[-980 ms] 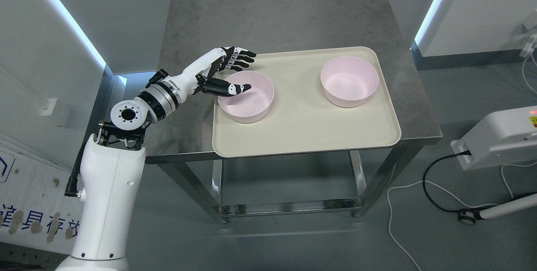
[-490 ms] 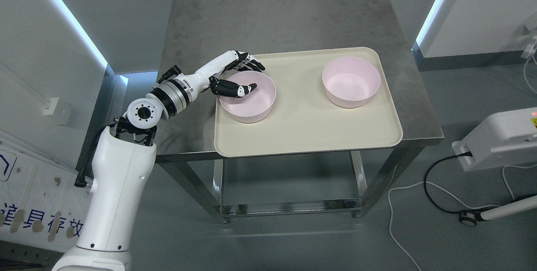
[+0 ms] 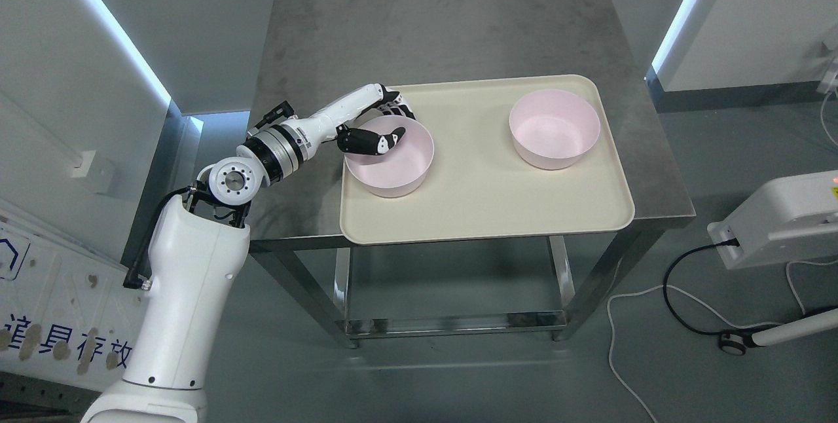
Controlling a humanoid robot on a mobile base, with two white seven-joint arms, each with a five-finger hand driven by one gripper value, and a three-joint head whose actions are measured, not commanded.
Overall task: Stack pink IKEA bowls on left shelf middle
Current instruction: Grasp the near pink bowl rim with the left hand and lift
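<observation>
Two pink bowls stand on a cream tray (image 3: 484,207) on a steel table. The left bowl (image 3: 393,160) is at the tray's left side, the right bowl (image 3: 554,128) at its back right. My left hand (image 3: 386,125) is shut on the left bowl's far-left rim: the thumb (image 3: 380,141) is inside the bowl, the other fingers (image 3: 398,107) curl around the outside wall. The bowl rests on the tray. The right arm does not show.
The steel table (image 3: 432,23) has bare surface behind the tray and a lower crossbar (image 3: 452,318) beneath. A white device (image 3: 779,217) with cables stands on the floor at the right. A wall panel stands at the left.
My left hand has closed from open fingers over the rim to a pinch on the left bowl's rim, the forearm swinging in. The whole picture has shifted slightly, so the camera moved.
</observation>
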